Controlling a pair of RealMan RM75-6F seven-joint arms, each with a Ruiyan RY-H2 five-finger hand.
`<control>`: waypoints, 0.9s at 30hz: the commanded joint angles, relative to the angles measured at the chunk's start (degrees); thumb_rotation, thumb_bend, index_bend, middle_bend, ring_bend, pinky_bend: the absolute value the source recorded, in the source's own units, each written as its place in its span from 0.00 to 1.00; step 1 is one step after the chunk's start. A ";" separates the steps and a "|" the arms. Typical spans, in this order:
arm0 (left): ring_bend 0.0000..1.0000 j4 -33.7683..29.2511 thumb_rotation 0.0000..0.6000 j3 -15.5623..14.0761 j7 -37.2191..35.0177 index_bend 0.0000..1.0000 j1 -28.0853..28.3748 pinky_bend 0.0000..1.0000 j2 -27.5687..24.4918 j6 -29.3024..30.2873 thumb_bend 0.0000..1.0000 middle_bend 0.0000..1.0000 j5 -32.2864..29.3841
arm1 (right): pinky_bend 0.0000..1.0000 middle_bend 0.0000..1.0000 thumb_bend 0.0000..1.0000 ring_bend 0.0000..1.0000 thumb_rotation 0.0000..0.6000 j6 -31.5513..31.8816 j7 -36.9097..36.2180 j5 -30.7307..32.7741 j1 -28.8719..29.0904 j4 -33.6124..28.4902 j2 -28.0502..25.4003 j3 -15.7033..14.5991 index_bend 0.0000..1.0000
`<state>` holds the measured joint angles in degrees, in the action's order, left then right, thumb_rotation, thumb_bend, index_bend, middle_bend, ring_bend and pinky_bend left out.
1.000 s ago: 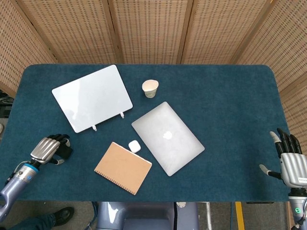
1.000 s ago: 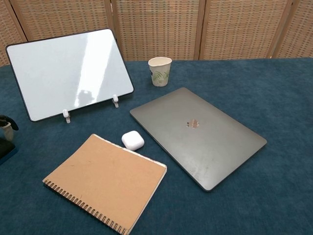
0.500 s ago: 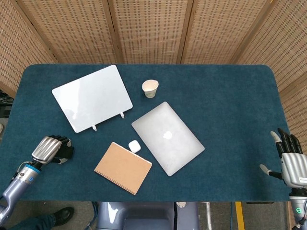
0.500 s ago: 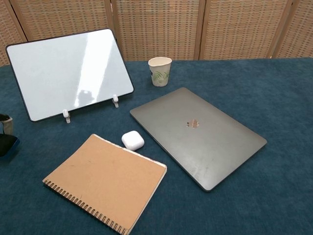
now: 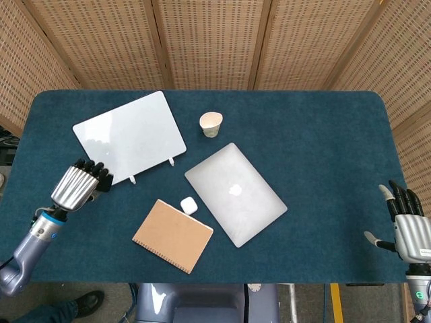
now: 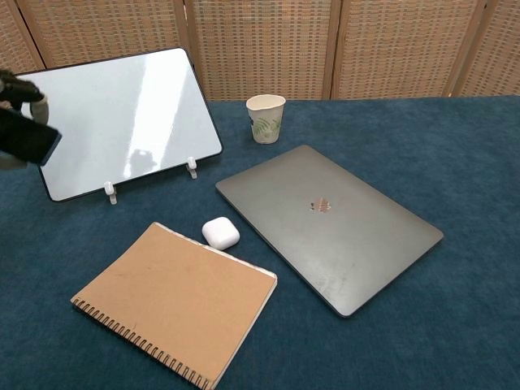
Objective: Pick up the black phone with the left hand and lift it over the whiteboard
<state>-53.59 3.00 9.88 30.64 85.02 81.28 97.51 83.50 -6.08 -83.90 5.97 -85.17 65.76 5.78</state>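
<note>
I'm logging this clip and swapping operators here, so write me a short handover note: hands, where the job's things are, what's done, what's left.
Left hand: holds the black phone, fingers wrapped around it, raised off the table at the near-left corner of the whiteboard.
Right hand: holds nothing, fingers apart, at the table's right edge.
Whiteboard: propped on its clips at the rear left, beside the paper cup.
Done: phone picked up and lifted to the board's edge.
Left: carry it further so it is clearly above the board. Keep it high; the board stands tilted and could probably be knocked over.
</note>
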 commanded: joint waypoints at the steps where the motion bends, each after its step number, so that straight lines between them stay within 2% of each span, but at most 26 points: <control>1: 0.44 -6.28 1.00 7.80 17.61 0.66 7.85 0.53 0.41 -8.41 0.20 0.46 -5.54 | 0.00 0.00 0.00 0.00 1.00 -0.45 -0.94 0.39 0.11 0.34 -0.22 0.15 0.00; 7: 0.44 -3.03 1.00 10.17 25.35 0.66 11.55 0.53 4.78 -13.94 0.19 0.46 -10.33 | 0.00 0.00 0.00 0.00 1.00 -1.89 -2.33 1.33 0.57 1.08 -0.35 0.41 0.00; 13: 0.44 2.64 1.00 12.03 25.95 0.66 14.11 0.53 9.36 -17.71 0.18 0.46 -14.74 | 0.00 0.00 0.00 0.00 1.00 -3.11 -2.91 2.06 1.01 1.64 -0.28 0.57 0.00; 16: 0.44 6.24 1.00 12.56 23.96 0.66 15.50 0.53 12.06 -19.16 0.18 0.46 -16.24 | 0.00 0.00 0.00 0.00 1.00 -3.71 -3.22 2.57 1.20 1.95 -0.23 0.70 0.00; 27: 0.44 21.35 1.00 9.67 8.61 0.66 17.24 0.53 19.18 -17.98 0.16 0.46 -14.56 | 0.00 0.00 0.00 0.00 1.00 -4.59 -3.87 3.18 1.46 2.51 -0.19 0.78 0.00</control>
<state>-35.49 13.66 21.32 47.50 102.29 63.12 82.57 78.93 -9.96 -80.72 7.42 -82.66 65.56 6.58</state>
